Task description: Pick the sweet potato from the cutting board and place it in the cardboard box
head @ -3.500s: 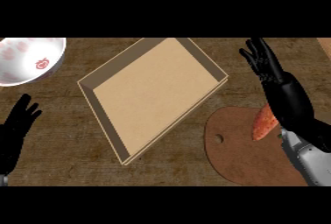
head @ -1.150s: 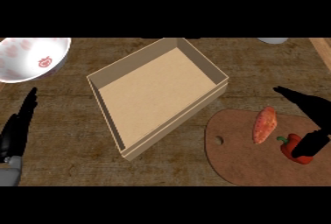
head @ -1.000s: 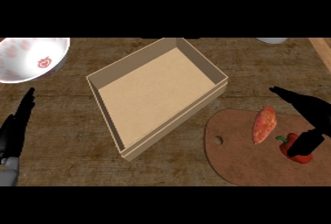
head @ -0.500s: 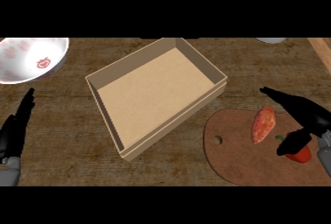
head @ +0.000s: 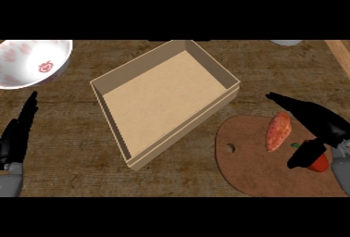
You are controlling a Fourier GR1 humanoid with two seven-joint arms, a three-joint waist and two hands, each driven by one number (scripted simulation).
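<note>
Grasp step — the right hand (head: 321, 122), open and empty, brackets the sweet potato (head: 278, 131) just left of its palm on the cutting board (head: 253, 176); next: close, then carry left to the cardboard box (head: 164, 95)

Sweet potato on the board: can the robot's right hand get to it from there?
Probably yes. The right hand is open just beside the sweet potato on the cutting board, and nothing lies between them. A small red vegetable sits by the thumb, off to the side.
</note>
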